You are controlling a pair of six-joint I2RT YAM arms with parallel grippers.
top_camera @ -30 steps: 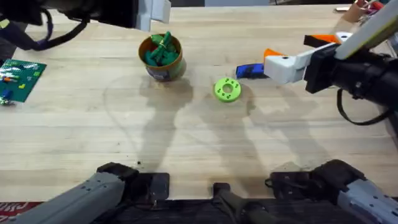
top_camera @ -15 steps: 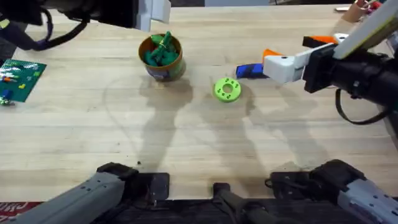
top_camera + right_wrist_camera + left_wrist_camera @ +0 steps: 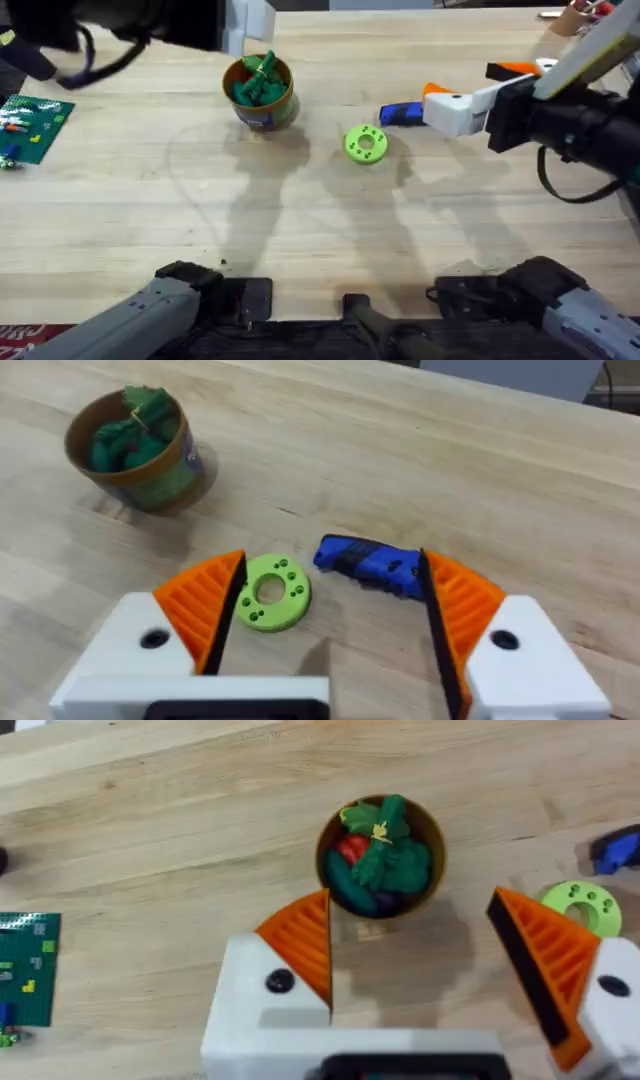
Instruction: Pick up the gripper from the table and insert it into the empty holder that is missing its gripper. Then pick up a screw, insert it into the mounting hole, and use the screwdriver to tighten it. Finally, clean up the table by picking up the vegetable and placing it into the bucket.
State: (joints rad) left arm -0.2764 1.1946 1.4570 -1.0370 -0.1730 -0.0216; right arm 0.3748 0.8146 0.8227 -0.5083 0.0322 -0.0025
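Holding steady: right gripper (image 3: 470, 92) | vegetable (image 3: 256, 80) unmoved in bucket (image 3: 262, 110)

vegetable (image 3: 259, 80) in bucket (image 3: 275, 110), disc (image 3: 365, 143) right of it

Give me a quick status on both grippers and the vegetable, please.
Left gripper open, empty, above the bucket. Right gripper open, empty, over the green disc and blue part. Vegetable in the bucket. Nothing in the way.
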